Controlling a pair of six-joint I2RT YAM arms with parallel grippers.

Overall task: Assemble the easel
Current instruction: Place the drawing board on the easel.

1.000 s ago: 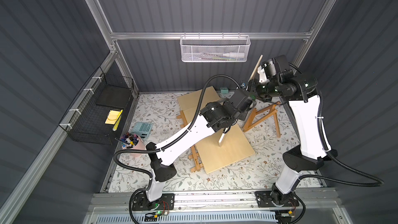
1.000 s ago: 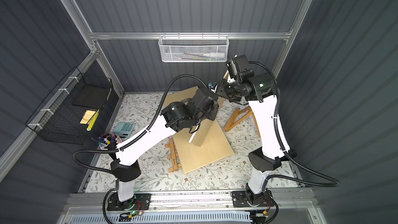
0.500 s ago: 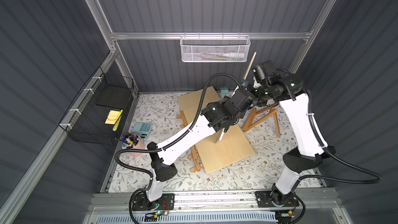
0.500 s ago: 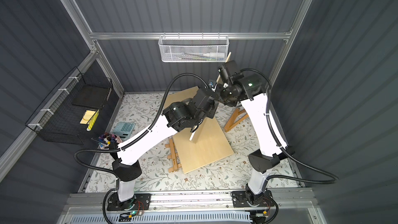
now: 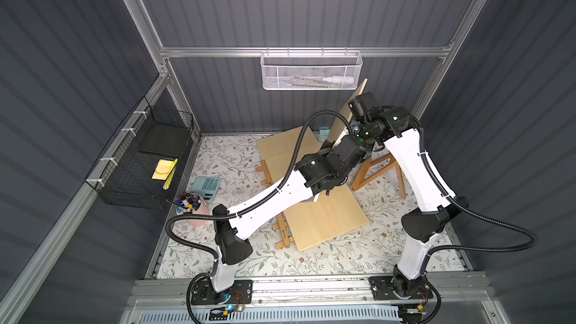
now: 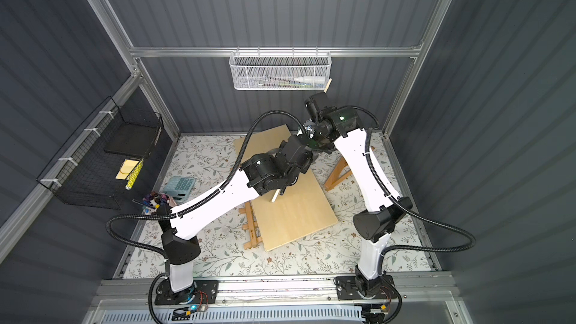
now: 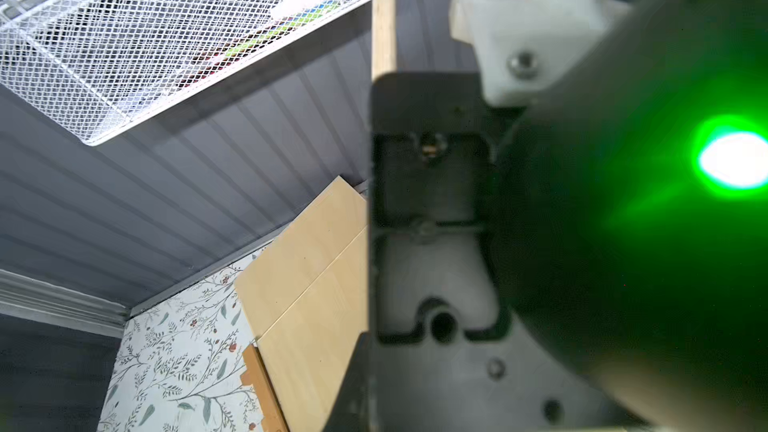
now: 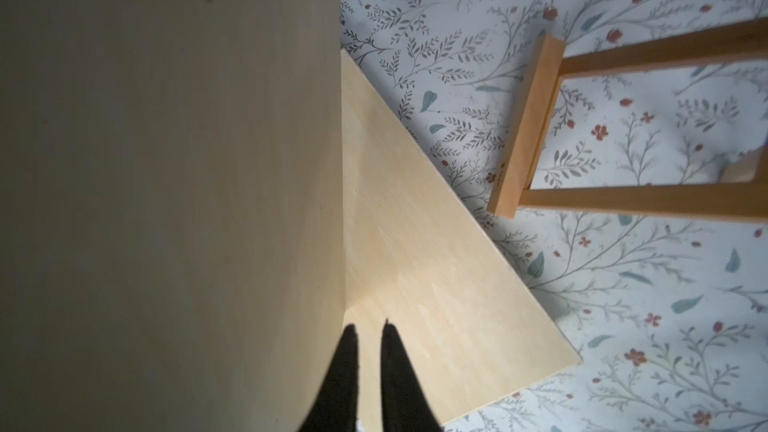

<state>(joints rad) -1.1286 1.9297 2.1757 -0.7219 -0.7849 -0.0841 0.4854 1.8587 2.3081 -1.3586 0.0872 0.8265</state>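
Observation:
A long pale wooden panel (image 5: 343, 113) stands steeply tilted over the mat, from its low end (image 5: 316, 199) up to the mesh basket. My left gripper (image 5: 350, 148) is shut on it partway up; its jaws are hidden in the left wrist view, where only the panel's edge (image 7: 382, 14) shows. My right gripper (image 8: 369, 328) hangs right beside the panel (image 8: 166, 160), fingers drawn together with nothing between them. A flat pale board (image 5: 324, 216) lies below. The easel's wooden A-frame (image 5: 377, 169) lies on the mat at the right, and a notched wooden strip (image 5: 282, 235) pokes out from under the board.
A white mesh basket (image 5: 311, 70) hangs on the back wall just above the panel's top. A black wire basket (image 5: 140, 163) is on the left wall. A pink cup of pens (image 5: 191, 210) and a teal calculator (image 5: 205, 187) sit at the mat's left edge.
The right arm has swung left and lower, close over the left gripper, and its jaws have shut. The panel's top has tipped leftward. The left arm has barely moved.

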